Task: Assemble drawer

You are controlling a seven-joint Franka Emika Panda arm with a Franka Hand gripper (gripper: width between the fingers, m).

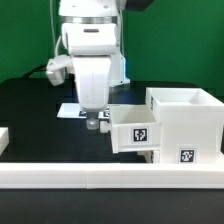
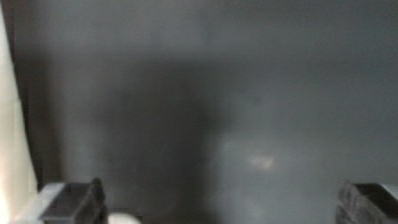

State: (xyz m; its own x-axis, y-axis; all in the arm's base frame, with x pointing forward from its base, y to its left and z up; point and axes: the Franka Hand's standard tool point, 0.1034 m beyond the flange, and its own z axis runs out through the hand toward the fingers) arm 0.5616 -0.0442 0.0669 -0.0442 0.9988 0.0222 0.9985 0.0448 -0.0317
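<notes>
The white drawer housing, tall and square with a tag low on its front, stands at the exterior view's right. A shallow white drawer with a tag on its side sticks out of the housing's left side. It is partly slid in. My gripper hangs low over the black table just left of the drawer. In the wrist view its fingers stand wide apart with only dark table between them, so the gripper is open and empty. A small white rounded bit shows beside one finger.
A long white border rail runs along the table's front. A short white piece lies at the exterior view's left edge. The marker board lies flat behind the gripper. A pale edge runs along one side of the wrist view.
</notes>
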